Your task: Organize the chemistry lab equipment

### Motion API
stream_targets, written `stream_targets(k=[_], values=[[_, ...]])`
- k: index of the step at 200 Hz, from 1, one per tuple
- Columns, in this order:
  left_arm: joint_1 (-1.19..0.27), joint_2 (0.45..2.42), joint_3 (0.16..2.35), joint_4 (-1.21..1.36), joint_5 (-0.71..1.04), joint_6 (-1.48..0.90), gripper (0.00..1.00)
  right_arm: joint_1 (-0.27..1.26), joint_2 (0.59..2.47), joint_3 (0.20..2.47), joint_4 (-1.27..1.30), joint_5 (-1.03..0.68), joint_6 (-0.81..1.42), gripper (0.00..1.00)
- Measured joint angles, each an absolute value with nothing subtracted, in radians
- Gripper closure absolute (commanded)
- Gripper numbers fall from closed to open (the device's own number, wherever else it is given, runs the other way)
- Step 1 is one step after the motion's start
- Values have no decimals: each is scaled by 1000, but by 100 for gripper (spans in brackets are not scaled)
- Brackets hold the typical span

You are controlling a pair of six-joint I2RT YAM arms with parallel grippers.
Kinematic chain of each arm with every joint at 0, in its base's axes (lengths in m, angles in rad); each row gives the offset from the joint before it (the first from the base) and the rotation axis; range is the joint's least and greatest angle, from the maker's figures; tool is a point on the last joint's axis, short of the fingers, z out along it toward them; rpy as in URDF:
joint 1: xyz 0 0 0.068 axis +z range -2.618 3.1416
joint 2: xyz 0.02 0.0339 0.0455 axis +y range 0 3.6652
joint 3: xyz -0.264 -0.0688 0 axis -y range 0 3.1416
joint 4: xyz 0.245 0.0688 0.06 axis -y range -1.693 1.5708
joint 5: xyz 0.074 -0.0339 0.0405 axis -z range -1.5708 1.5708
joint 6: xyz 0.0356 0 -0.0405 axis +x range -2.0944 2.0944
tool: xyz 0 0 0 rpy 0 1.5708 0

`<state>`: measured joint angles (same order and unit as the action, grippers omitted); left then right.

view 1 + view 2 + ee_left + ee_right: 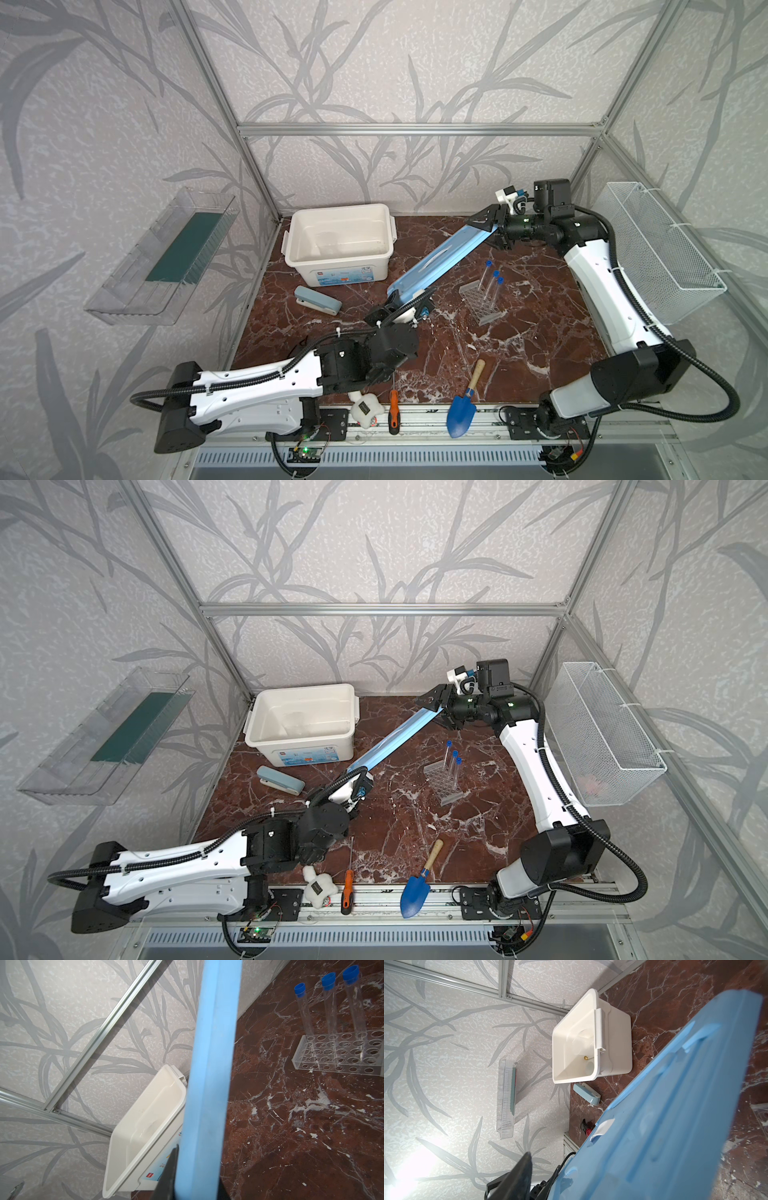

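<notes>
While my left claw [398,300] clamped the blue lid [442,257], its length ran toward the bench's [498,357] back-right corner, into my right claw's [493,229] parted jaws.

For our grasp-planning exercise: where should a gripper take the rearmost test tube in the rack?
Probably pinch the rearmost test tube just under its blue cap, from above: it stands upright in the rack, two more tubes alongside, leaving its top free.
</notes>
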<state>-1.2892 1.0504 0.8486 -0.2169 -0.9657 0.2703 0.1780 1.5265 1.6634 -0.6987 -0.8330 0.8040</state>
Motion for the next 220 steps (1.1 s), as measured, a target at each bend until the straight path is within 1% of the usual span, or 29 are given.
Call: stream_targets(k=[6, 17, 26, 58, 78, 89, 118, 132, 149, 171, 188, 203, 220], values=[[-1293, 1050, 841, -208, -965, 264, 100, 178, 1526, 1657, -691, -836, 810, 59], [-1298, 1051, 829, -192, -970, 250, 100, 178, 1526, 1654, -689, -840, 816, 40], [-1301, 1054, 827, -185, -984, 242, 100, 179, 1526, 1656, -689, -841, 810, 31], [-1309, 1056, 802, -125, -1083, 305, 100, 156, 1535, 1720, -720, -804, 749, 20], [-1309, 1056, 793, -112, -1132, 351, 100, 146, 1535, 1741, -739, -794, 724, 17], [-1309, 1054, 790, -100, -1150, 371, 100, 142, 1538, 1746, -752, -792, 712, 17], [-1310, 1028, 768, -80, -1166, 398, 100, 144, 1549, 1748, -763, -796, 705, 24], [-1313, 1020, 766, -77, -1163, 407, 100, 147, 1559, 1748, -764, -805, 702, 32], [-1316, 1021, 764, -73, -1160, 427, 100, 150, 1570, 1747, -764, -812, 701, 45], [-1316, 1023, 756, -70, -1155, 443, 100, 150, 1577, 1747, -769, -815, 699, 58], [-1317, 1023, 756, -70, -1151, 449, 92, 150, 1578, 1747, -772, -816, 711, 66], [-1319, 1023, 756, -71, -1150, 452, 87, 150, 1578, 1745, -766, -820, 727, 67], [-1319, 1023, 756, -74, -1146, 451, 87, 151, 1578, 1728, -748, -832, 748, 61]])
